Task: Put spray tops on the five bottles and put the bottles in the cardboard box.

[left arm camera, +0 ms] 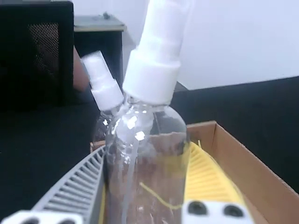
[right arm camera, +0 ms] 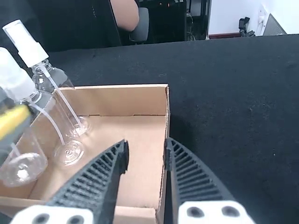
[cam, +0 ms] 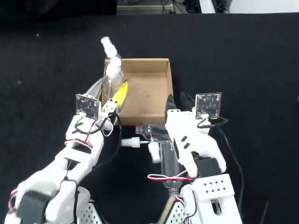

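loose bottles (cam: 169,163): two clear ones lie on the surface (cam: 233,56) just on the near side of the cardboard box (cam: 147,93), partly under your right arm (cam: 191,144). Two white spray tops lie loose beside them, and one points toward the left arm's side.
right gripper (right arm camera: 145,149): it sits at the box's near right corner. Its fingers are released and parted with nothing clamped, and the box's right wall runs up into the gap between them.
left gripper (cam: 114,93): it is at the box's left wall, with its fingers grasping a clear bottle round the body, one finger on each side.
held bottle (left arm camera: 145,140): it stands inside the box against the left wall, close to upright, with its spray top fitted. You cannot tell whether its base rests on the box floor.
far bottle (cam: 108,46): it is in the box's far left corner, just behind the held bottle. Its spray top is on and it leans out over the far rim.
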Action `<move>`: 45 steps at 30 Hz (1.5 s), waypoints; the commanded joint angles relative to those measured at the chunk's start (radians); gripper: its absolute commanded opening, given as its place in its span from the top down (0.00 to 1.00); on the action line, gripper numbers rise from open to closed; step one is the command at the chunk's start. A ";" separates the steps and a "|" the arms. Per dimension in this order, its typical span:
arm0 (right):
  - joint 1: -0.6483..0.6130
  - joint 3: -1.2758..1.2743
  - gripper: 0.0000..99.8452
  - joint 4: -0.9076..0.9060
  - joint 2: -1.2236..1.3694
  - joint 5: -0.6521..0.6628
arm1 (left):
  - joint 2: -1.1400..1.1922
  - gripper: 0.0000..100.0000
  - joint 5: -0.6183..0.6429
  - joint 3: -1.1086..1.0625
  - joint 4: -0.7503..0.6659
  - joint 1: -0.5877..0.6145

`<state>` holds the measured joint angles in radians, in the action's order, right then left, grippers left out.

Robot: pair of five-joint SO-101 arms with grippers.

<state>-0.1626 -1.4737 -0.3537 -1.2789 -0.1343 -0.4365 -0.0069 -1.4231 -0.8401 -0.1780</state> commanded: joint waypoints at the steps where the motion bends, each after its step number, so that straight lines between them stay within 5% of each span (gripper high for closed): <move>1: 0.012 0.010 0.90 0.035 -0.022 0.011 | -0.204 0.97 0.009 -0.005 0.135 0.041; 10: 0.012 0.010 0.90 0.035 -0.022 0.011 | -0.528 0.97 0.009 -0.007 0.476 0.117; 16: 0.012 0.010 0.90 0.035 -0.022 0.009 | -0.646 0.97 0.009 -0.008 0.614 0.361; 26: 0.012 0.010 0.90 0.035 -0.024 0.009 | -0.525 0.97 0.006 -0.012 0.606 0.797; 36: 0.012 0.010 0.90 0.034 -0.024 0.008 | -0.153 0.97 0.002 -0.151 -0.028 1.093; 45: 0.012 0.010 0.90 0.034 -0.022 0.008 | 0.054 0.97 0.006 -0.163 -0.226 1.153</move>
<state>-0.1626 -1.4737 -0.3537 -1.2789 -0.1343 -0.4227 -0.0084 -1.5904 -0.9782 0.9544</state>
